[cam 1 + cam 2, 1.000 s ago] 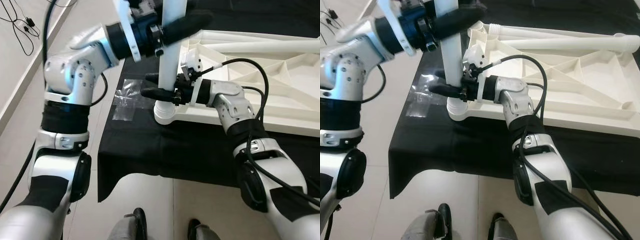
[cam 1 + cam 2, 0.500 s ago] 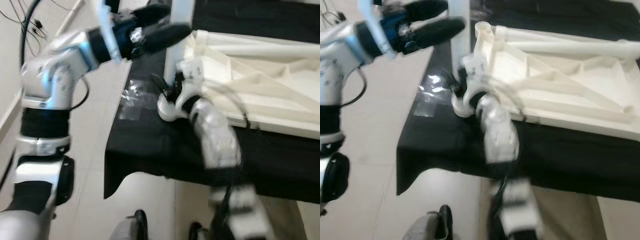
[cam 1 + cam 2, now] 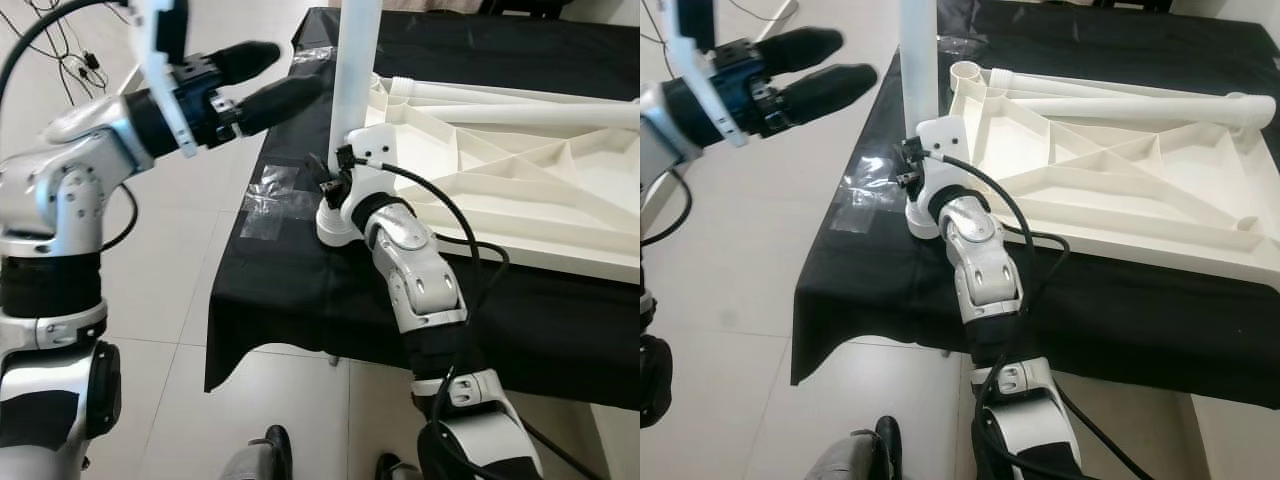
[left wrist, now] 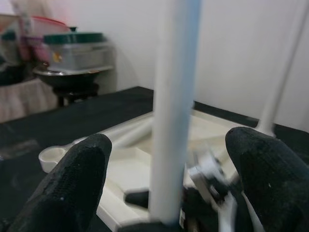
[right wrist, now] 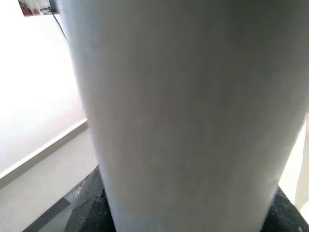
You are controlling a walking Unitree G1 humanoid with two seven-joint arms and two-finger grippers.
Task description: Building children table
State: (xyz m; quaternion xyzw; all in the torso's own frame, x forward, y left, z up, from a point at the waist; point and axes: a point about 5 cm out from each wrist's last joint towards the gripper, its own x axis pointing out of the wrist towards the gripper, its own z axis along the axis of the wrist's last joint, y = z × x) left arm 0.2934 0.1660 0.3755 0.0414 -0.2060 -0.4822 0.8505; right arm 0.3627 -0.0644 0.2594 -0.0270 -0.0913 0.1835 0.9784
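Observation:
A white table top (image 3: 520, 170) lies upside down on a black cloth (image 3: 290, 290). One white table leg (image 3: 357, 70) stands upright in the corner socket (image 3: 335, 228) nearest me. My right gripper (image 3: 332, 188) is pressed against the foot of this leg, shut on it; in the right wrist view the leg (image 5: 183, 111) sits between dark fingers (image 5: 84, 208). My left gripper (image 3: 278, 78) hangs open to the left of the leg, clear of it. In the left wrist view the leg (image 4: 171, 111) stands beyond the two fingertips (image 4: 72, 183).
Two more white legs (image 3: 500, 92) lie on the far side of the table top. Strips of clear tape are stuck on the cloth left of the socket. The cloth's left edge drops to a tiled floor (image 3: 170, 280). Cables (image 3: 70, 40) lie at the far left.
My left gripper has let go of the upright leg and drawn back to the left, open. My right arm has swung in front, its wrist tight against the leg's foot. The camera shifted.

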